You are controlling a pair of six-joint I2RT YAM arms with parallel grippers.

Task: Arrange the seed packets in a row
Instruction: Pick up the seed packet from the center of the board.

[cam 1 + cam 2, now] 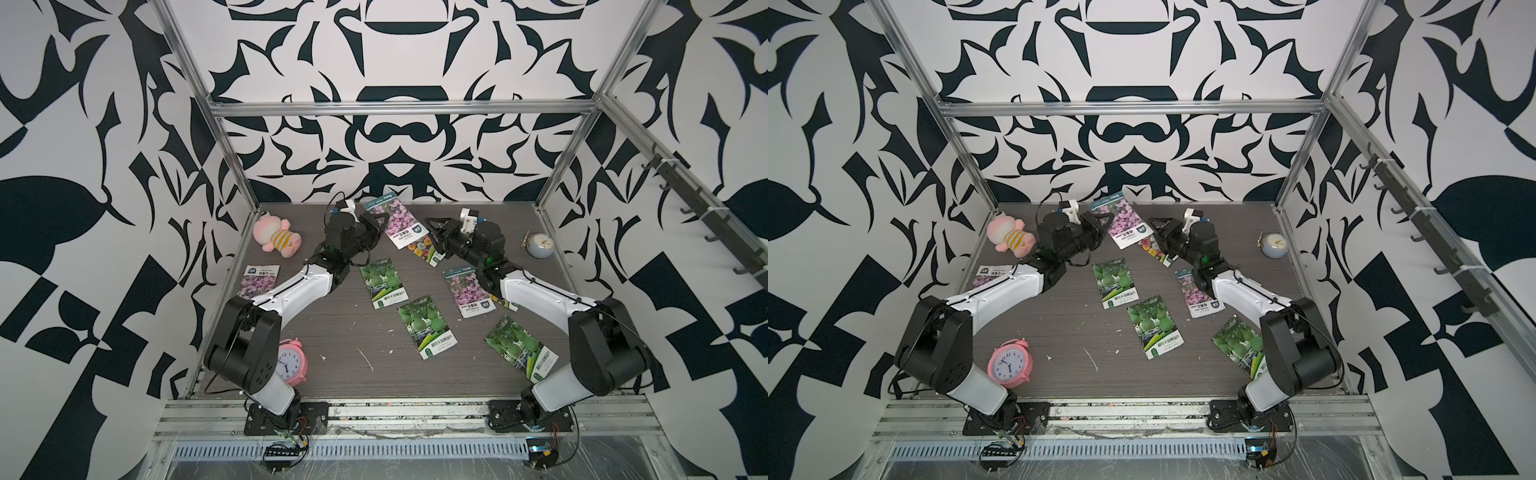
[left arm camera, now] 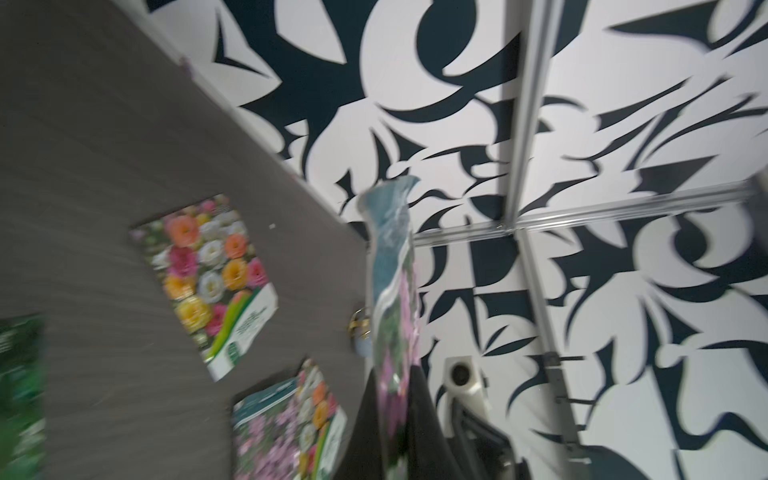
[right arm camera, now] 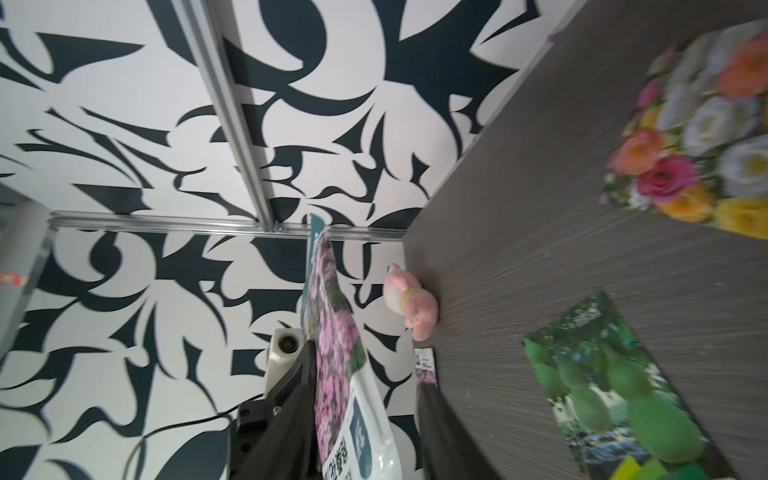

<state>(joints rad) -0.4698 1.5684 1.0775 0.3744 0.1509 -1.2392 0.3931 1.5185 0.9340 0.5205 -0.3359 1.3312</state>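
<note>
as both top views show, left gripper (image 1: 381,222) clenched on purple packet (image 1: 402,224), held in air above table (image 1: 332,340) near far edge, middle; right gripper (image 1: 430,226) just beside packet's other side. other seed packets (image 1: 426,326) lie flat on table: most from middle toward right edge, one by left edge. left wrist view: fingers (image 2: 426,419) pinch purple packet, which stands on edge. right wrist view: right jaws parted, released; packet sits between them, gap showing to one finger (image 3: 434,419).

Grey table (image 1: 332,332), 8 seed packets (image 1: 426,326), plush toy (image 1: 276,239), pink alarm clock (image 1: 291,360), grey clock (image 1: 540,246)
</note>
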